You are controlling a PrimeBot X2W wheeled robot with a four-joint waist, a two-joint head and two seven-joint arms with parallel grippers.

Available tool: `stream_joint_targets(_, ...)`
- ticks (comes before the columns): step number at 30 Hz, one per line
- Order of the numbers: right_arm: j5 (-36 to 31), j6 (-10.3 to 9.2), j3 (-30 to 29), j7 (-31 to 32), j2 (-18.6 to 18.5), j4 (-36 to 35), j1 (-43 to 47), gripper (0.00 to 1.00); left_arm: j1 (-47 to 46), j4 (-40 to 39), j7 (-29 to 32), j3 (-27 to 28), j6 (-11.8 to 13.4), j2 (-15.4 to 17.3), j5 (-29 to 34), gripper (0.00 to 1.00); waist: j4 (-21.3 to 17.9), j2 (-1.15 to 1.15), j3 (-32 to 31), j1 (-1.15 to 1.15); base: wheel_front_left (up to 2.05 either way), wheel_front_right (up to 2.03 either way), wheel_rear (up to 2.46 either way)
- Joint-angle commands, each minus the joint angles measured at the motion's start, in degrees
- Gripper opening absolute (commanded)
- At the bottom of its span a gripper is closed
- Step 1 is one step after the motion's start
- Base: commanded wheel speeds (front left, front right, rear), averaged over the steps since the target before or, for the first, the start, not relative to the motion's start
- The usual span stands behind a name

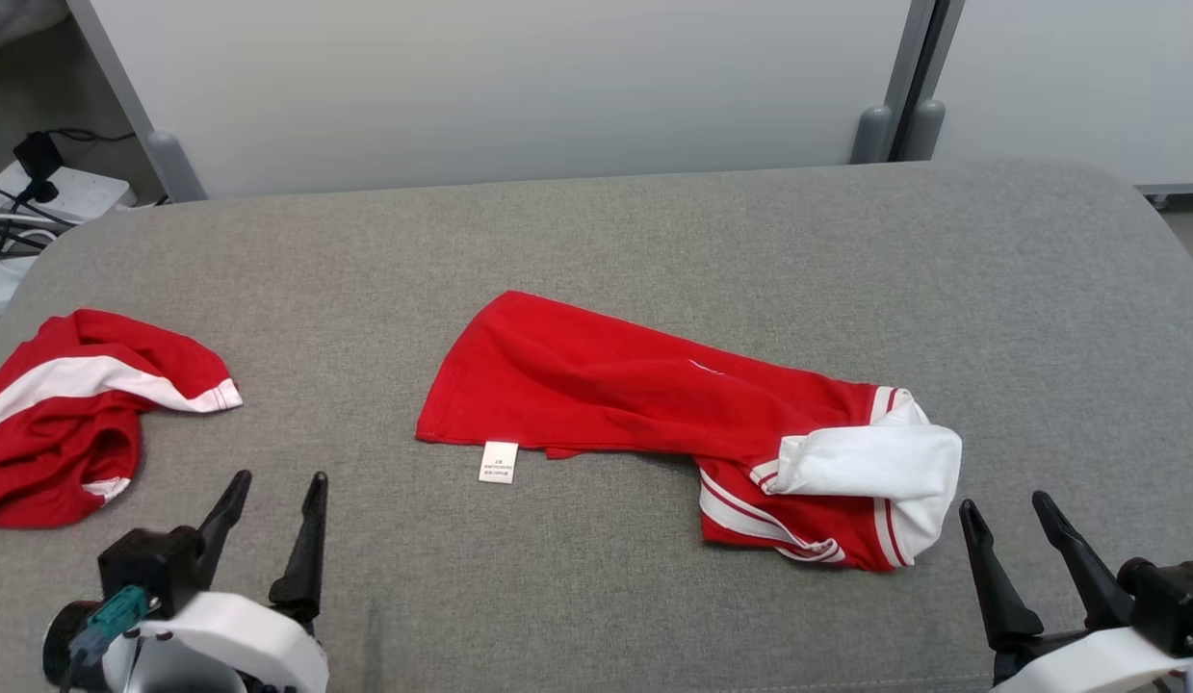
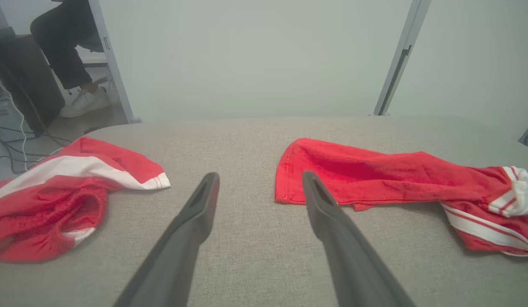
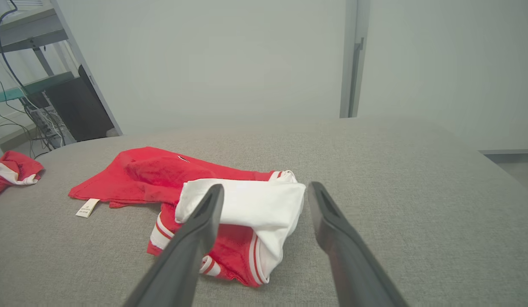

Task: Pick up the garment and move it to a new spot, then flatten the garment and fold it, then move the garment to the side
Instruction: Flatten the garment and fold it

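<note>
The red garment point(image 1: 635, 385) is laid rumpled at the middle of the grey surface point(image 1: 654, 597). Its white part is bunched at the right end.

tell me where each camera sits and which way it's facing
Head view: on the head, looking forward and down at the table and garment; left fingers and right fingers at the bottom corners.
Left wrist view: on the left wrist, looking along its open fingers toward the garment's red end and a second garment.
Right wrist view: on the right wrist, looking along its open fingers at the garment's white end.
Shared: all three show both garments.
</note>
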Motion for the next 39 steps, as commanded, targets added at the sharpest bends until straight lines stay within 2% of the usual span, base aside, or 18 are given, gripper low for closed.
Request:
stream_joint_targets(1, 0.5, 0.00, 0.6, 0.4, -0.9, -1.5, -2.0, 1.00, -4.5, -1.1, 0.4, 1.7, -0.5, 1.4, -0.5, 1.00, -0.2, 0.00, 0.6, 0.00, 0.00, 0.00, 0.00)
stream_joint_targets(6, 1.4, 0.00, 0.4, 4.0, -1.7, -0.7, -5.3, 1.00, -9.5, 3.4, 5.0, -1.0, -3.8, 0.7, -2.5, 1.00, -1.5, 0.00, 3.5, 0.00, 0.00, 0.00, 0.00)
stream_joint_targets(13, 4.4, 0.00, 2.8, 7.3, -4.6, 2.0, -10.8, 1.00, -16.6, 14.4, 8.4, -3.3, -9.0, -1.3, -6.1, 1.00, -3.0, 0.00, 7.1, 0.00, 0.00, 0.00, 0.00)
stream_joint_targets(17, 7.0, 0.00, 4.9, 9.1, -6.5, 4.1, -14.6, 1.00, -21.4, 20.0, 10.7, -4.6, -10.8, -1.6, -7.0, 1.00, -3.5, 0.00, 9.4, 0.00, 0.00, 0.00, 0.00)
stream_joint_targets(26, 14.5, 0.00, 9.6, 13.2, -10.3, 7.2, -21.2, 1.00, -29.4, 28.2, 12.3, -5.9, -12.6, -1.8, -8.7, 1.00, -3.3, 0.00, 12.7, 0.00, 0.00, 0.00, 0.00)
stream_joint_targets(39, 19.6, 0.00, 13.7, 15.7, -12.7, 9.2, -24.8, 1.00, -35.2, 35.7, 12.1, -8.6, -13.4, -2.7, -10.9, 1.00, -3.1, 0.00, 14.9, 0.00, 0.00, 0.00, 0.00)
